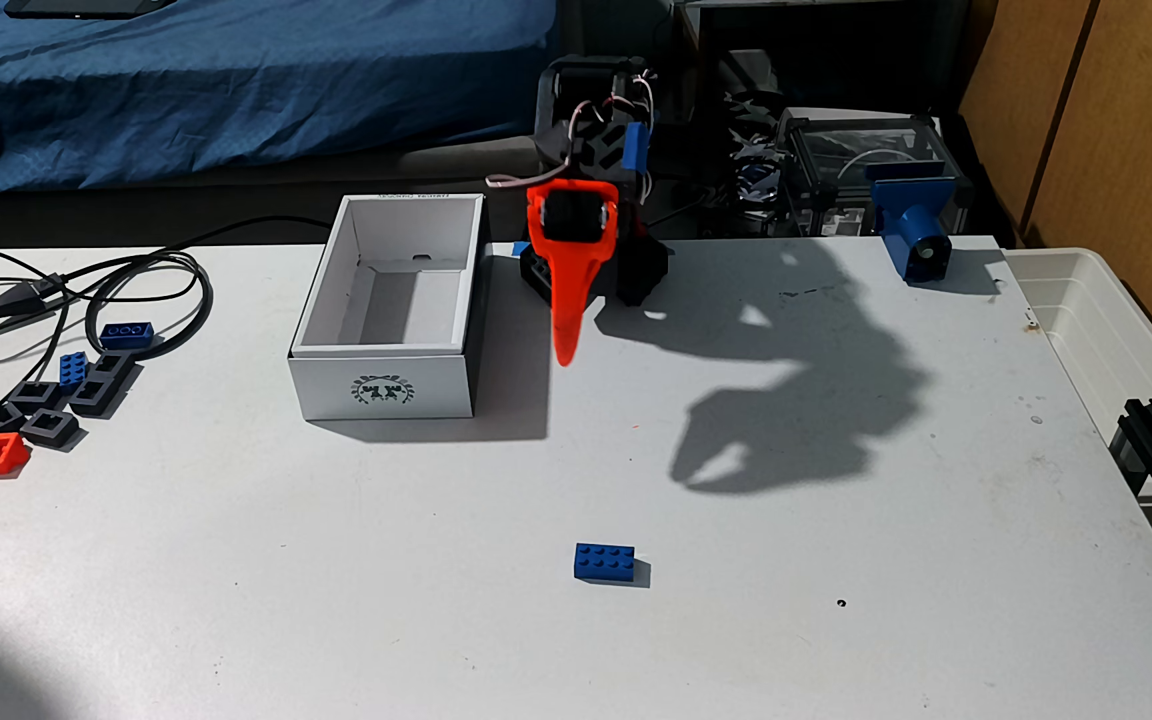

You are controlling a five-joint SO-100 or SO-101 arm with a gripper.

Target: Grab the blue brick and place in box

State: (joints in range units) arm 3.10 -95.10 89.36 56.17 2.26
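The white box (386,311) is the landmark here. It sits on the white bench (351,588), open at the top, and nothing can be seen inside it. The blue brick (604,562) lies flat on the bench, studs up, well in front of the box and a little to its right in the fixed view. Nothing touches it. The orange claw (565,356) hangs just beside the right wall of the box, pointing down toward the bench, and it is well apart from the brick. From this side the claw looks like one thin orange spike, so I cannot tell if it is open or closed. It holds nothing that I can see. The job looks like it is at the very start: the brick is not grabbed yet. Next, I think the arm needs to reach forward, away from the box, go down over the brick, and have the claw open wide enough to fit around it.
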